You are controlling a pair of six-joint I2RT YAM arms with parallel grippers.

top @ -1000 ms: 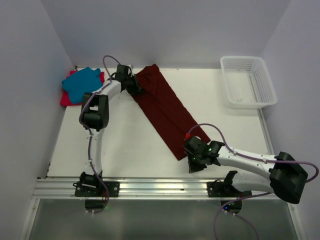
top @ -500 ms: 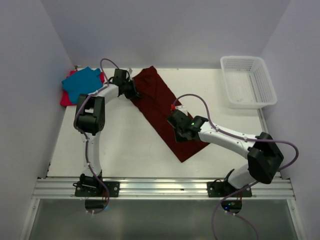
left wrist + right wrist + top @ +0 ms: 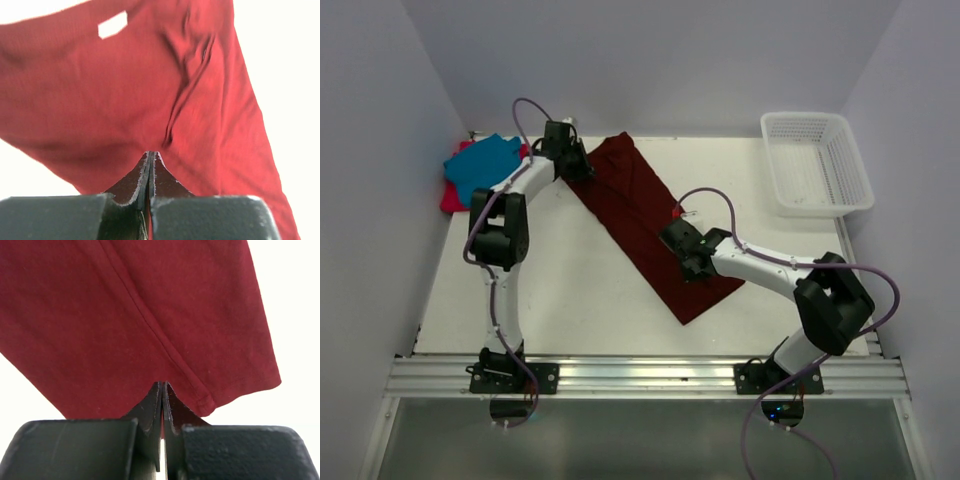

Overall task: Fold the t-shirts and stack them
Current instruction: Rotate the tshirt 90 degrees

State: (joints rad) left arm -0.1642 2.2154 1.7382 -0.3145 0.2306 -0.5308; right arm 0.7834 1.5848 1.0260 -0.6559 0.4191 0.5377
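Observation:
The dark maroon t-shirt [image 3: 630, 205] lies as a long folded strip, diagonal across the table. My left gripper [image 3: 586, 171] is shut and empty above its far end; in the left wrist view the gripper [image 3: 151, 154] hovers over the cloth [image 3: 150, 90]. My right gripper [image 3: 696, 268] is shut and empty above the shirt's near end, close to the hem; the right wrist view shows the gripper [image 3: 163, 385] with the cloth [image 3: 125, 315] flat below the jaws. The teal blue t-shirt [image 3: 480, 165] lies on the red-pink t-shirt [image 3: 453, 200] at the far left corner.
A white mesh basket [image 3: 817, 165] stands at the far right. White walls close in the table on the left, back and right. A metal rail [image 3: 640, 378] runs along the near edge with both arm bases.
My right gripper moved from beside the shirt's near corner up and back over its near end, now shut and empty. My left gripper shifted slightly back and left.

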